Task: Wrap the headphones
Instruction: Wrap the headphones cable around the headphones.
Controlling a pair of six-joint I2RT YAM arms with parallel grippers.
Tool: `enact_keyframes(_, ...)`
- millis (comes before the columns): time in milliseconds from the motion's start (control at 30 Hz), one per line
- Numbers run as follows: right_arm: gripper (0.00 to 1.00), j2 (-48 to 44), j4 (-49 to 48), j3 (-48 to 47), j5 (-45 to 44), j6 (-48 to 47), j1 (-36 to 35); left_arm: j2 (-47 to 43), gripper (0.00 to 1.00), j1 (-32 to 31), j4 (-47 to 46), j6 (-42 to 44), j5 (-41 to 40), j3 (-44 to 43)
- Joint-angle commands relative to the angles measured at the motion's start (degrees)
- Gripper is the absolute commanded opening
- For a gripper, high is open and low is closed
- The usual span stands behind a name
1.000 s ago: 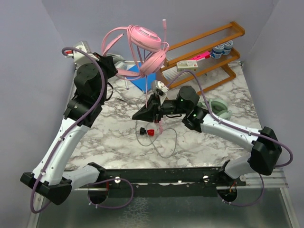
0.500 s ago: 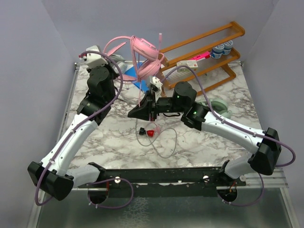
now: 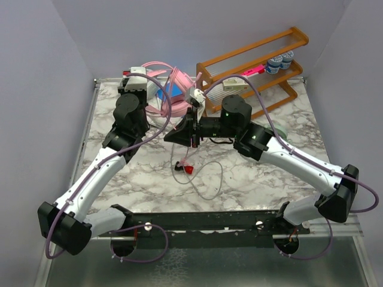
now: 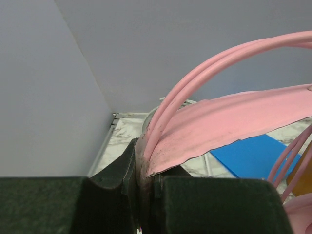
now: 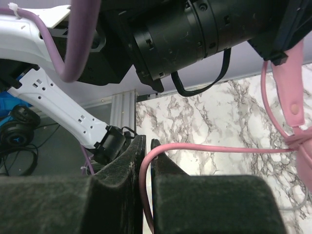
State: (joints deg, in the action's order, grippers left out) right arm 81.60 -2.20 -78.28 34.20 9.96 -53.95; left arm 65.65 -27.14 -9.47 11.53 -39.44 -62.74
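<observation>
Over the table [image 3: 251, 191], left end effector [image 4: 145, 171] pinches pink headband [image 4: 234, 117]; right end effector [image 5: 145, 148], cable [image 5: 209, 147].

Pink headphones [image 3: 178, 78] — largely in view to the right of the left arm [image 3: 128, 116]; headband [image 4: 234, 117] cut off at the right edge.

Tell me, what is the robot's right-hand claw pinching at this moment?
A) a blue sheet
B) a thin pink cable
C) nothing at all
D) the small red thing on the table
B: in the right wrist view, the right gripper is closed on the pink cable, which comes up out of the pinch and trails off to the right above the marble tabletop.
</observation>
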Motion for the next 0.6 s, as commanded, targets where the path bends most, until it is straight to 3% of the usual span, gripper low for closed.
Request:
enact_keyframes(0, 0.09, -3.6, 1.9, -3.7, -1.6, -1.1, -1.1, -3.1, 0.0, 0.2, -6.8, 8.9, 2.0, 1.1)
enact_keyframes(233, 0.07, -5.1, 2.8, -4.5, -5.4, -0.8, -1.1, -6.7, 0.0, 0.2, -3.7, 16.4, 9.1, 3.3)
enact_keyframes(567, 0.04, 0.1, 36.6, -20.8, -15.4, -27.5, -1.0, -8.4, 0.0, 0.3, 7.3, 29.3, 14.6, 0.2)
